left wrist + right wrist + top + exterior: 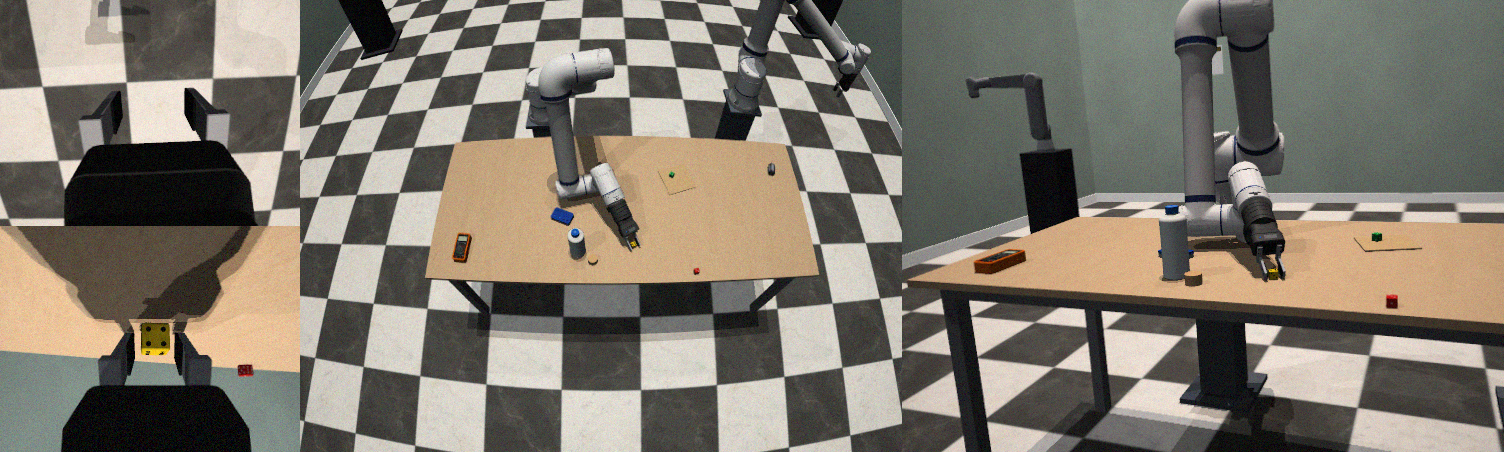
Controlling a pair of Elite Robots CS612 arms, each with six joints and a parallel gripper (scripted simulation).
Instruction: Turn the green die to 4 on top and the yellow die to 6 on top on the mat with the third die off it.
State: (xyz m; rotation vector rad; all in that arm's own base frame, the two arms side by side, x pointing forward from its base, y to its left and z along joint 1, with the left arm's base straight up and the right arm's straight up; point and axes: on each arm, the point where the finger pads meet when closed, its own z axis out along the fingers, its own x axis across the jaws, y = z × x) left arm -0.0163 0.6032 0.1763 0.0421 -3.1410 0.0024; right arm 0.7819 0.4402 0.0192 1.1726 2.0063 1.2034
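Observation:
The yellow die point(633, 244) point(1272, 274) point(155, 335) is on the table between the open fingers of my right gripper point(635, 246) point(1274, 278) point(154, 345), with a gap on each side. Its face toward the right wrist camera shows four pips. The green die point(671, 174) point(1376, 237) is on the thin tan mat point(681, 186) point(1394, 245), near its back edge; its pips are too small to read. The red die point(696, 271) point(1392, 301) point(245, 370) sits off the mat near the table's front edge. My left gripper point(838, 90) point(152, 102) is open and empty, away from the table.
A bottle point(576, 245) point(1174, 247) and a small round brown piece point(593, 260) point(1193, 278) stand left of the right gripper. A blue box point(562, 216) lies behind them. An orange multimeter point(461, 247) point(1000, 261) is far left, a dark object point(771, 169) far right.

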